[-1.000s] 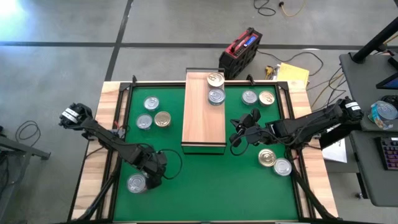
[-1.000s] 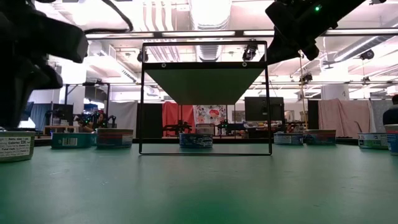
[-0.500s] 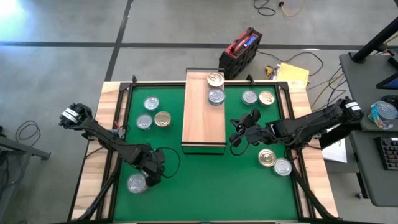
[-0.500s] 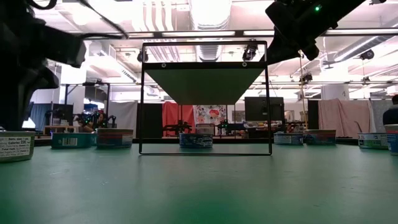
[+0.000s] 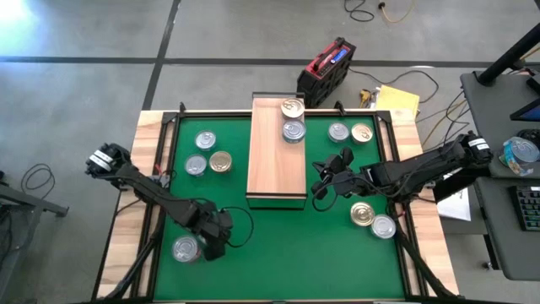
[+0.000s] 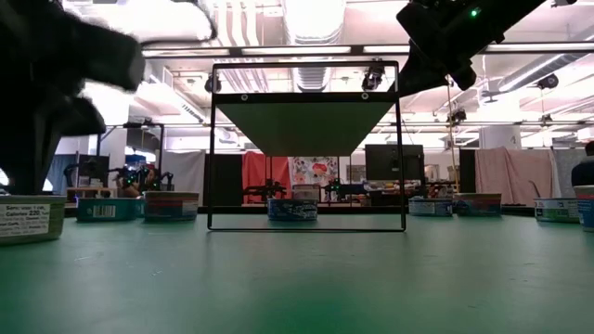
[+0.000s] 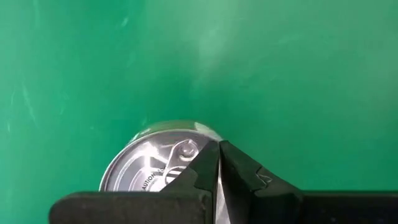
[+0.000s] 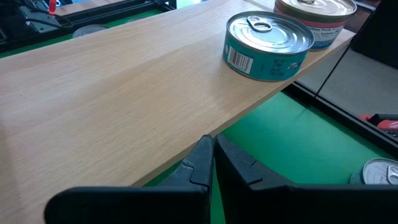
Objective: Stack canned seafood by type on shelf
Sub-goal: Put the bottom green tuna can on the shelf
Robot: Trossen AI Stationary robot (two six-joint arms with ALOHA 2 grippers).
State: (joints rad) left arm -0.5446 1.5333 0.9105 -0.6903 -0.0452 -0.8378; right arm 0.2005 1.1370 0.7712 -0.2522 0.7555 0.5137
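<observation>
The shelf [image 5: 276, 160] is a light-wood board down the middle of the green mat, with a gold-lidded can [image 5: 292, 107] and a silver-lidded can [image 5: 293, 130] at its far end. Loose cans lie on either side. One silver can [image 5: 186, 248] lies near the front left. My left gripper [image 5: 217, 242] is shut, points steeply down and stands at that can's right edge [image 7: 186, 152]. My right gripper [image 5: 323, 183] is shut and hovers just right of the shelf's near half; its wrist view looks along the shelf board [image 8: 124, 81]. My left gripper's shut fingertips [image 7: 208, 163] stand in front of the silver can's rim beside its pull tab [image 7: 185, 149], coming from above. I cannot tell whether they touch the can. The can lies flat on the mat.
Three cans [image 5: 205, 140] [image 5: 196, 165] [image 5: 221, 161] lie left of the shelf. Two [image 5: 338, 132] [image 5: 362, 133] sit at the far right and two [image 5: 363, 214] [image 5: 383, 226] at the near right. A red case [image 5: 326, 72] lies beyond the far edge. Bare mat lies in front of the shelf.
My left gripper has shifted a little toward the table's right and near edges, beside the silver can, and stays shut. The right arm has kept still.
</observation>
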